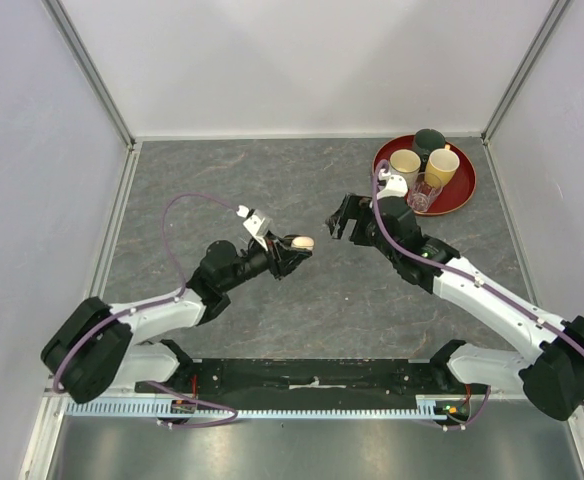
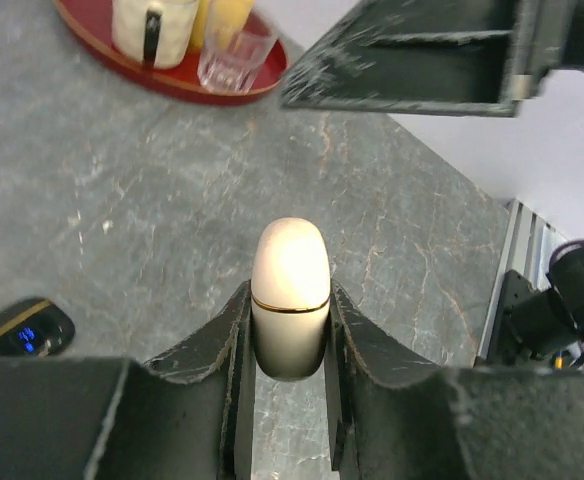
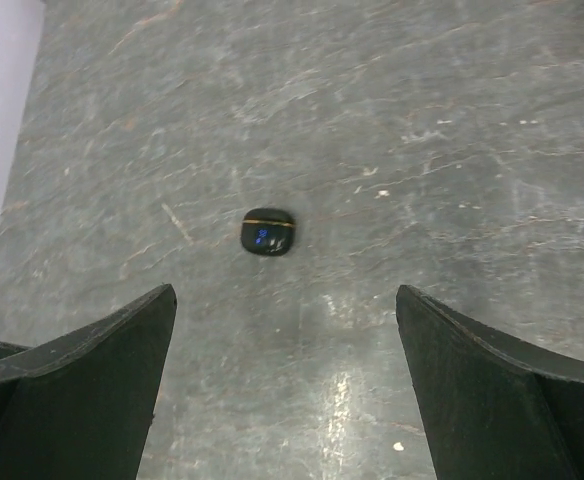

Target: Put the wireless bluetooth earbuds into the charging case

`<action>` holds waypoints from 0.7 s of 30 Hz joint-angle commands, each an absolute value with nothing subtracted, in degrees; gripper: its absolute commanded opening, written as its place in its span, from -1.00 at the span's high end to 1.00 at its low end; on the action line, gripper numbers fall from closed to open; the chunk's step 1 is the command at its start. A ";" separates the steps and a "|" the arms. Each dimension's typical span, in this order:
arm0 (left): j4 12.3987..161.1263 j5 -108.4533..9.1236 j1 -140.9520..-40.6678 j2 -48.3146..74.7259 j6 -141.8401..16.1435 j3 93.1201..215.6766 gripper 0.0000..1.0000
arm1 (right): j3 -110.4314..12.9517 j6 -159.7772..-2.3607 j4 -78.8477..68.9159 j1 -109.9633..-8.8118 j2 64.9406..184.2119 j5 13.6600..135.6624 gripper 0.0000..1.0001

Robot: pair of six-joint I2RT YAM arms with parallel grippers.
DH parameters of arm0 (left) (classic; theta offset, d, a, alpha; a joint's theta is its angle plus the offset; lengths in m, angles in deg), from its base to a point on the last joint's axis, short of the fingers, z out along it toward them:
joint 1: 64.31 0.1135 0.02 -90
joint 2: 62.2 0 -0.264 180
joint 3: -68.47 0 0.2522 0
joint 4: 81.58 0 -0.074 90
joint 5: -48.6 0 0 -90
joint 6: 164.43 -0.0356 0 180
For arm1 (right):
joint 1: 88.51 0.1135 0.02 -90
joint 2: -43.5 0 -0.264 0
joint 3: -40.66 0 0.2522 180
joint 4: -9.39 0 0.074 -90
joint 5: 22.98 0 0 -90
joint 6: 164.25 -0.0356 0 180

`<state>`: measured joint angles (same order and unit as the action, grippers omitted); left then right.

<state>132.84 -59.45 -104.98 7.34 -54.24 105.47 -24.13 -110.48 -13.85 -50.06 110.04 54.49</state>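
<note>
Left wrist view shows the left end effector (image 2: 290,300) closed on a cream-white charging case (image 2: 290,262). The case is pinched by its lower half, so the rounded top and the thin gold seam stand clear of the fingers. It is lifted off the tabletop (image 1: 222,180) over the middle, tilted toward the right arm. That looks like a deliberate presentation: one arm steadies the body so the other can reach the lid.

The right end effector (image 3: 284,290) hangs just beside it over the middle, empty, with its fingers spread wide. Off to its left, a black charging case (image 3: 268,232) lies flat on the tabletop, showing a gold seam and small blue lights. It is well clear of both fingers.

Both cases appear closed, and no loose earbuds can be seen in any view. I judge the work to be at an early stage, with a lid to open before anything goes in.

A red tray (image 1: 460,198) of cups sits in the far right corner, away from the action.
</note>
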 commanded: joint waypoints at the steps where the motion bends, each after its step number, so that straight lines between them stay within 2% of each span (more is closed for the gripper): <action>1: 130.46 -54.33 -104.65 14.33 -37.03 109.55 0.95 | -25.14 -113.36 -15.62 -51.16 111.25 49.35 -0.96; 5: 125.98 -59.06 -104.57 22.25 -31.99 113.86 0.95 | -24.61 -113.01 -16.06 -51.95 112.05 51.55 -0.96; 10: 129.92 -59.69 -104.57 31.64 -22.51 114.13 0.95 | -23.64 -113.37 -16.24 -52.48 112.32 53.04 -0.96; 21: 120.52 -58.10 -103.86 40.45 -18.01 120.28 0.95 | -22.94 -113.37 -16.24 -53.09 112.40 54.89 -0.96</action>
<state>122.31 -57.96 -104.39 38.40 -22.11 117.17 -23.13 -113.06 -16.62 -52.77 112.40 54.16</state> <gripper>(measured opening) 0.331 0.979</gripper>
